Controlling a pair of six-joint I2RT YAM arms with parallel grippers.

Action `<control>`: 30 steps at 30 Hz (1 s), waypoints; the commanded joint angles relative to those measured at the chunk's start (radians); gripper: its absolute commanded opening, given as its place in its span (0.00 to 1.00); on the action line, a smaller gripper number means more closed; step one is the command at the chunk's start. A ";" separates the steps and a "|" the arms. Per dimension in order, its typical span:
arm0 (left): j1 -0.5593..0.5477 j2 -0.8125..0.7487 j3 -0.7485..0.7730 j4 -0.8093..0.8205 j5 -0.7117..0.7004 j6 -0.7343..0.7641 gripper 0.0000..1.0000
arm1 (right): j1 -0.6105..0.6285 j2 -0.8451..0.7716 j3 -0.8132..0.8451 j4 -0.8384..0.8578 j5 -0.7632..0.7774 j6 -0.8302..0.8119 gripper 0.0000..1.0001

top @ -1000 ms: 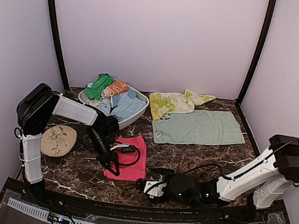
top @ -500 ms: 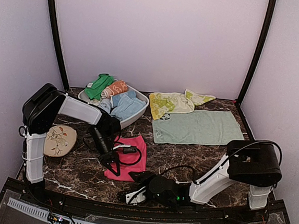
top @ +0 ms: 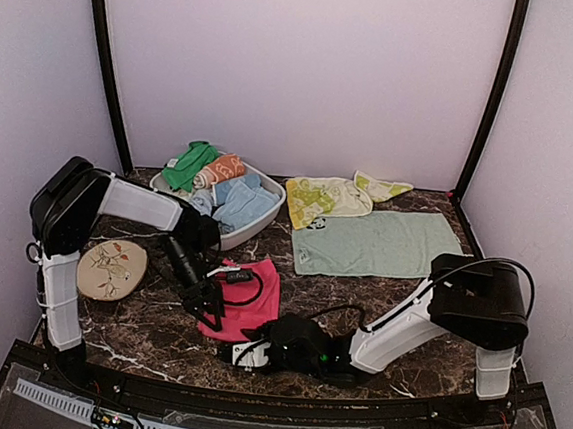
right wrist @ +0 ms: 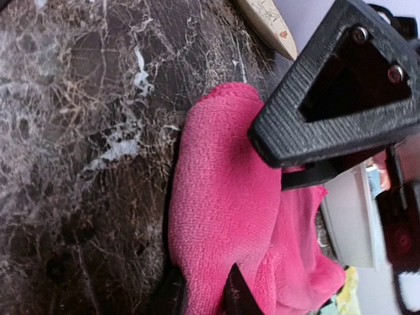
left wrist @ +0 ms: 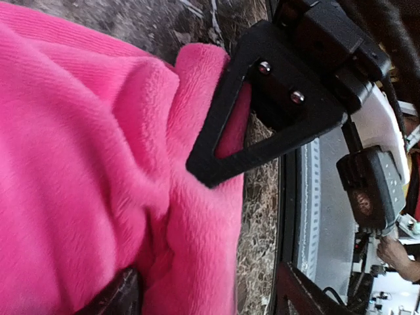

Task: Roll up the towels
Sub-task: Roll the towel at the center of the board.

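The hot-pink towel (top: 255, 294) lay bunched, unrolled, on the near worktop (top: 126, 326), right pincer (top: 245, 351) pinching its edge, left pincer (top: 210, 308) spread open around it, while the mint towel (top: 379, 245) and yellow-lime towel (top: 326, 198) waited.

Each arm is built of white tubular links joined by bulky black housings: the left arm (top: 142, 205) at 9 o'clock in the overhead view, the right arm (top: 397, 330) at 4 o'clock. Thin black cables (top: 244, 293) loop off the wrists. The left finger (left wrist: 282, 98) and right finger (right wrist: 315, 138) are matte black hollow triangles, each with two silver screws (left wrist: 264, 67).
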 commanded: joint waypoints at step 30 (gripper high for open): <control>-0.241 -0.572 -0.394 0.514 -0.514 0.066 0.60 | -0.354 0.112 0.337 -0.604 -1.042 1.094 0.00</control>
